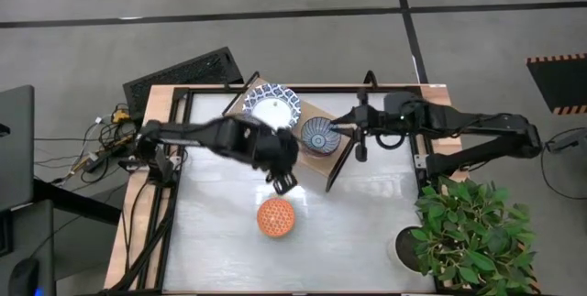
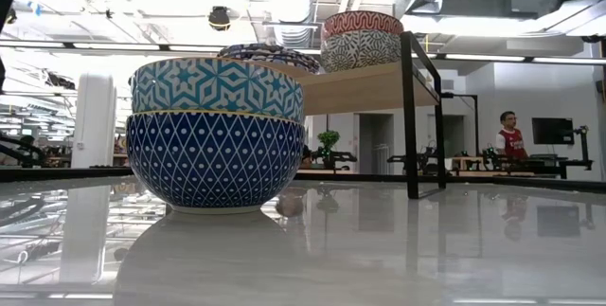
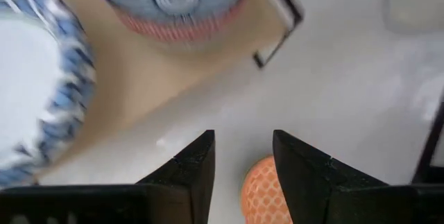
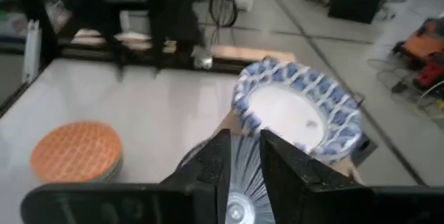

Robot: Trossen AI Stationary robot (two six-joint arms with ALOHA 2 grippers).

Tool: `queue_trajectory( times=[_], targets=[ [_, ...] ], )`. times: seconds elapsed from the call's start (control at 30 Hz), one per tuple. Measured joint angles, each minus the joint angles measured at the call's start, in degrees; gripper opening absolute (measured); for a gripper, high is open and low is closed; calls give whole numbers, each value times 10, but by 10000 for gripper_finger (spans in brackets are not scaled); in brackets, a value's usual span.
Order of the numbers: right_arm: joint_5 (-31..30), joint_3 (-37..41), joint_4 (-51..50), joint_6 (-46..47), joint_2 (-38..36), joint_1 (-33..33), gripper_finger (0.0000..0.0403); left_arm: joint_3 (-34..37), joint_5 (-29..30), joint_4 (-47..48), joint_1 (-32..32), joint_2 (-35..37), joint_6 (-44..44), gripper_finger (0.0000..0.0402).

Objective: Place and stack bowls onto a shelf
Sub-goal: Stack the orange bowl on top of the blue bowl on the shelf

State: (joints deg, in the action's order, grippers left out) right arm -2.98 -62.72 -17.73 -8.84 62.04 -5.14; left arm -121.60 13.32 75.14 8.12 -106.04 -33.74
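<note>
Three bowls [image 1: 272,108] on the shelf [image 1: 316,160], two stacked bowls [image 1: 275,216] off it, the top one orange inside.

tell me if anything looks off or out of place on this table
Nothing is spilled or broken. The orange-lined bowl sits in a dark blue bowl on the table while the white bowl and small blue bowl are on the shelf. The shelf stands askew to the table's edges.

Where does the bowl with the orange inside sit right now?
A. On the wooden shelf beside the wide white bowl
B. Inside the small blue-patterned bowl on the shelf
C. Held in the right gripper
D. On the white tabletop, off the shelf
D: the orange bowl rests in a dark blue bowl on the tabletop, apart from the shelf that carries the white bowl and the blue-patterned bowl.
</note>
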Motion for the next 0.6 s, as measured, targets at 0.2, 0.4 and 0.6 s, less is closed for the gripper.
queue_trajectory(
  times=[0.2,0.4,0.6],
  targets=[
    [-1,-1,-1,-2,-29,-11,23,83,11,9,34,5,-57,100],
    [-1,-1,-7,2,-44,-18,17,189,18,11,55,14,-131,81],
    [-18,0,-24,2,-47,-17,17,264,-36,-58,71,16,-137,101]
  ],
)
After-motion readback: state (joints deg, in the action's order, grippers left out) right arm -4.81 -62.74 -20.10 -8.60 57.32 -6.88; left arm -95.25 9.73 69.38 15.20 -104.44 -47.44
